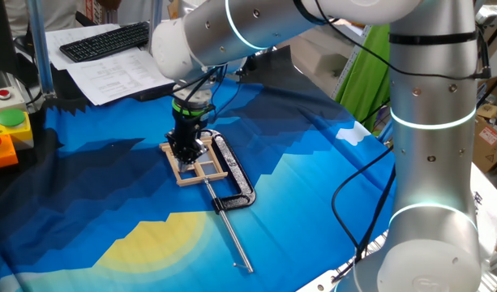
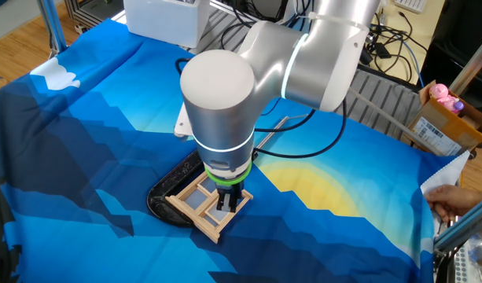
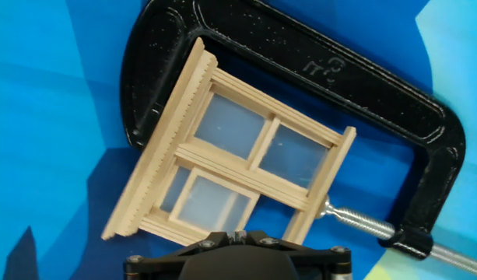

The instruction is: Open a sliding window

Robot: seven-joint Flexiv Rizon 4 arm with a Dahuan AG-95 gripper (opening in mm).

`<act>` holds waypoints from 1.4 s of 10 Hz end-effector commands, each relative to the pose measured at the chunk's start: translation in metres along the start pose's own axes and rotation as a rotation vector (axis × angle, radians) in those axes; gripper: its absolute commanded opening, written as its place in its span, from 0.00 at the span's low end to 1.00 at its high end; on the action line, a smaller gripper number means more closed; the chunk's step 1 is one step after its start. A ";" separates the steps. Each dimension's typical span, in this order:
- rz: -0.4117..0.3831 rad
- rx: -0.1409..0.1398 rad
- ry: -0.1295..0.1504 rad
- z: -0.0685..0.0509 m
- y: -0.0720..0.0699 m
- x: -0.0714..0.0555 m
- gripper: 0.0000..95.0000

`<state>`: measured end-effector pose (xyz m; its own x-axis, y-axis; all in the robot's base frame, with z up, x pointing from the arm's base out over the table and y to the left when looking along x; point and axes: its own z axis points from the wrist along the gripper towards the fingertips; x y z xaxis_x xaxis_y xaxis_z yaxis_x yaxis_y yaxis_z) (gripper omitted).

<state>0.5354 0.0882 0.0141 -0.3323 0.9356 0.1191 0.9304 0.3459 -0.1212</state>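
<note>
Gripper [image 1: 186, 149] points straight down, fingers brought fully together, tips down at the sliding window [image 1: 194, 163]. In the hand view the fingertips sit at the lower edge of the frame near a bottom pane; whether they actually press on the wood cannot be told, and nothing is seen pinched between them.

Sliding window [image 3: 242, 159]: pale wood, four panes, lying flat on the blue cloth [image 1: 86, 186], roughly mid-table. It sits inside the mouth of a black C-clamp [image 3: 355, 85], one side rail against the clamp's fixed end, the opposite rail met by the tip of the screw. The clamp's long silver rod [image 1: 232, 235] runs away from the window across the cloth, over a yellow patch of the print.

From the other fixed view, the arm's wrist [image 2: 218, 102] stands directly above the window [image 2: 195, 200], hiding part of it; the clamp [image 2: 163, 198] shows behind.

Off the cloth: keyboard [image 1: 104, 40] on papers, button box [image 1: 6, 130] at the table edge.
</note>
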 end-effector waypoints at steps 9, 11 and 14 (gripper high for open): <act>-0.002 -0.013 -0.019 0.006 -0.007 0.001 0.00; 0.020 -0.050 -0.030 0.008 -0.005 -0.004 0.00; 0.034 -0.064 -0.030 0.008 -0.003 -0.006 0.00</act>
<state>0.5322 0.0819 0.0072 -0.3007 0.9499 0.0858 0.9502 0.3061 -0.0584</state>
